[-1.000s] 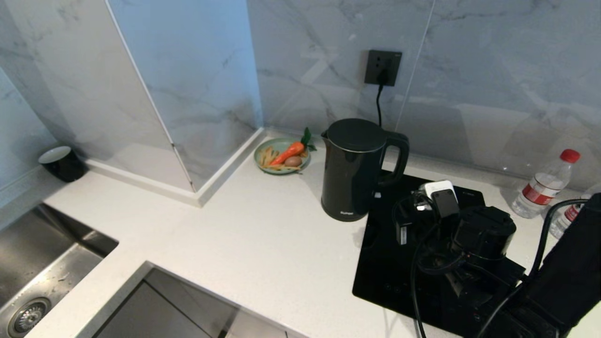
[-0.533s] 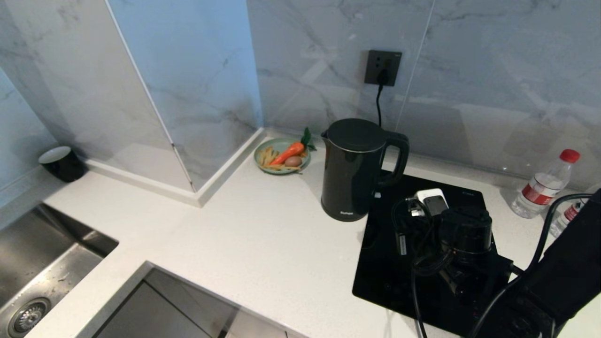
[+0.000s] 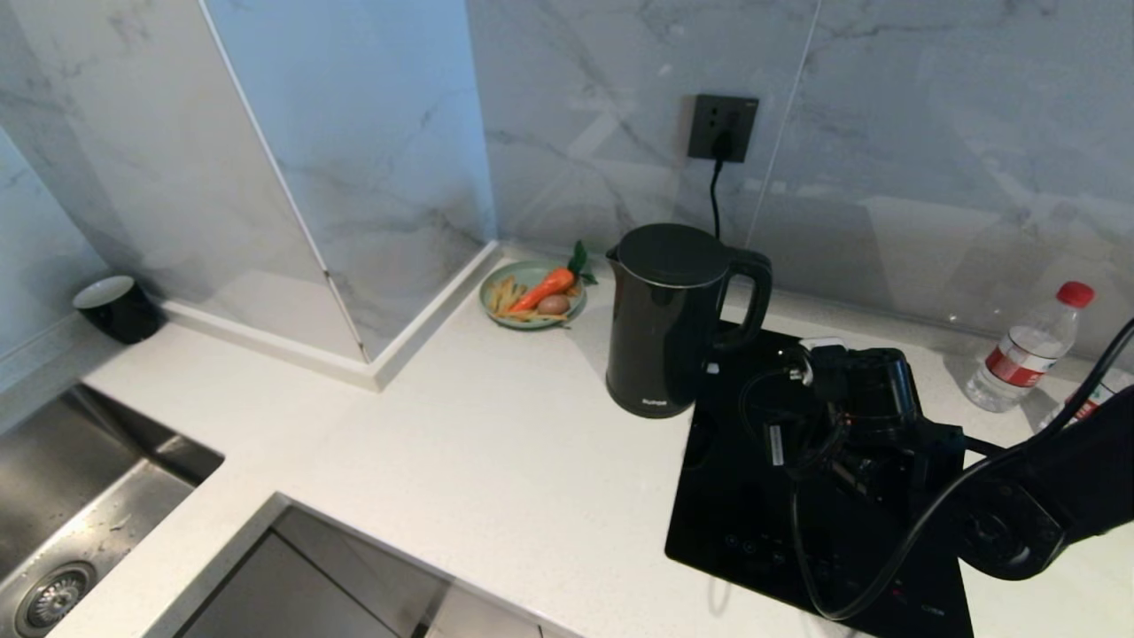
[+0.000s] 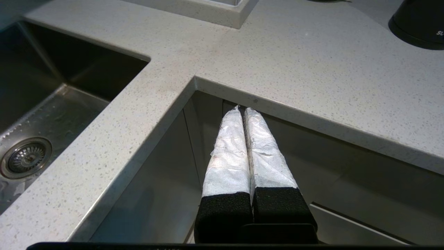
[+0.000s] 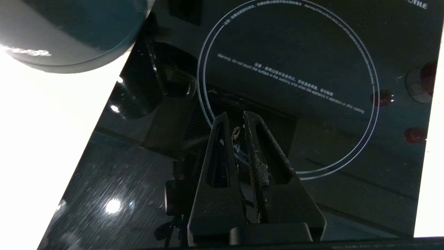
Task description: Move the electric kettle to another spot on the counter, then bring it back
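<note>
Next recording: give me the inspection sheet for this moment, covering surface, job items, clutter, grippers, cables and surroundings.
Surface: white speckled counter with inset black cooktop.
Job's things: electric kettle upright on the counter at the cooktop's left edge, lid on, handle toward the right arm.
Clutter: green plate of food behind the kettle; water bottle far right; dark cup far left.
Grippers: right gripper shut, empty, above the cooktop near the kettle handle; left gripper shut, empty, low before the counter's front edge.
Cables: black cord runs from wall socket down behind the kettle.
Surroundings: marble wall; steel sink at left.
</note>
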Robot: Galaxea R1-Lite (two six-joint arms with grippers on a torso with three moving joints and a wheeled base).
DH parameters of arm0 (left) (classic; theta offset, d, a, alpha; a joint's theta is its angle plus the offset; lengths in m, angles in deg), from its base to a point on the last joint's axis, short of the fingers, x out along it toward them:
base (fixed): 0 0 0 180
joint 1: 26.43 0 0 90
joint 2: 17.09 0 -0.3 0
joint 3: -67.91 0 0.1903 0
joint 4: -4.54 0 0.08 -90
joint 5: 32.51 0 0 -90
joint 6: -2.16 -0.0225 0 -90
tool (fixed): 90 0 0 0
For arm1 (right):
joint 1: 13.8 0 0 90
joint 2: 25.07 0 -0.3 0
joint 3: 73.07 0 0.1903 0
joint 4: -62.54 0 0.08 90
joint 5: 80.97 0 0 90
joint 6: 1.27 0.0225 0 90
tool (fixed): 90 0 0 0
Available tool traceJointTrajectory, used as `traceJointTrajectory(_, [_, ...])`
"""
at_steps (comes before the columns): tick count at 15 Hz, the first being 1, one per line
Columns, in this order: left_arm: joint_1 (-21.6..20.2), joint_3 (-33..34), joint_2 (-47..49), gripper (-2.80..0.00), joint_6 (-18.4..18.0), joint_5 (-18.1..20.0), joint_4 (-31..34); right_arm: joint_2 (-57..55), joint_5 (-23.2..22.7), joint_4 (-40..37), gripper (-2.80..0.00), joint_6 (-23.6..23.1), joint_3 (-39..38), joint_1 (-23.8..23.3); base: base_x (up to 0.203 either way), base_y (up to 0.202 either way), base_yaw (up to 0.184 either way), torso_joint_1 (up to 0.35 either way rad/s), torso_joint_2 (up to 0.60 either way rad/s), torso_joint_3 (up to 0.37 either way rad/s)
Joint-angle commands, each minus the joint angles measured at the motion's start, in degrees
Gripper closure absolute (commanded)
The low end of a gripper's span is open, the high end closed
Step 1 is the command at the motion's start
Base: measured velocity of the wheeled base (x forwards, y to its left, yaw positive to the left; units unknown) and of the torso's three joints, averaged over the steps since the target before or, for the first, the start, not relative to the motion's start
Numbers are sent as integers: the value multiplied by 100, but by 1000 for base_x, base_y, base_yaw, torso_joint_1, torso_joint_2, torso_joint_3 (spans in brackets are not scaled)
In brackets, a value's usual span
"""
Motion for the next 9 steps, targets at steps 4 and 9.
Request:
traceJointTrajectory(4, [0, 0, 7, 0, -1, -1, 3, -383, 14, 117, 0, -214, 228, -136, 0, 0, 0, 0, 0, 0])
traceJointTrajectory(9, [0, 0, 0, 0, -1, -1, 3, -939, 7, 1337, 0, -879, 322, -452, 0, 0, 0, 0, 0, 0])
